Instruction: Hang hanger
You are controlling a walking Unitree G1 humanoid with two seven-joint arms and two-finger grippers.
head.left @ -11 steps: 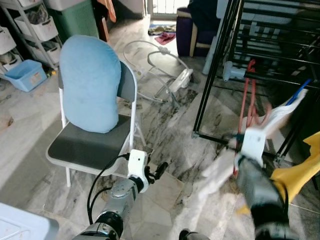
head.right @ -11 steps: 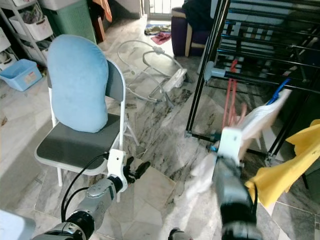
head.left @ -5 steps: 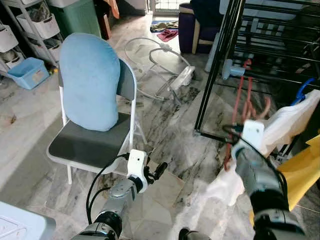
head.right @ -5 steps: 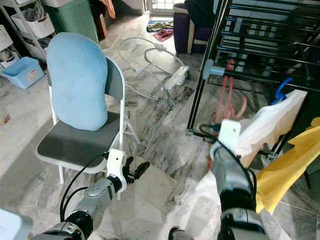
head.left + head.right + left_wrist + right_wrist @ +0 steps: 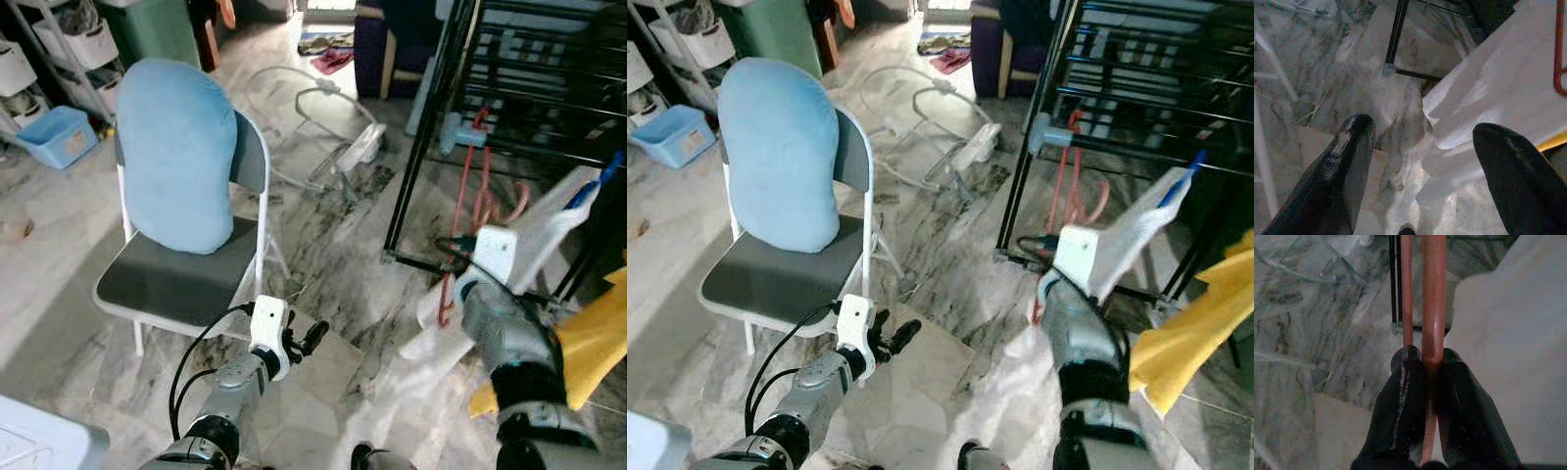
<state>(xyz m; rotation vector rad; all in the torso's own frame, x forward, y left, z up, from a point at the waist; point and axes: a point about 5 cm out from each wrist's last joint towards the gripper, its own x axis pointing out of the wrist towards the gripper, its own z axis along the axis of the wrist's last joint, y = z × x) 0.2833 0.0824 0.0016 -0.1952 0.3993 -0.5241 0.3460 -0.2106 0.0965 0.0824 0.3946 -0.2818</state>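
A black drying rack fills the far right, its upright post standing between the marble floor and the rails; a white cloth and a yellow cloth drape near its right end, the white one just beside the right gripper. On the left stands a folding chair with a blue cushion leaning on its back, and a white wire frame lies on the floor beyond it. At far left a blue bin sits on the floor by shelves with baskets; their contents cannot be made out. The right jaws are clenched on the red hanger, which rises from them toward the rack's rails, its hook low by the gripper. The left gripper hangs low near the chair, jaws spread and holding nothing. Since half a second ago the hanger has come up nearer the rack and reads sharper; the left arm stays put.
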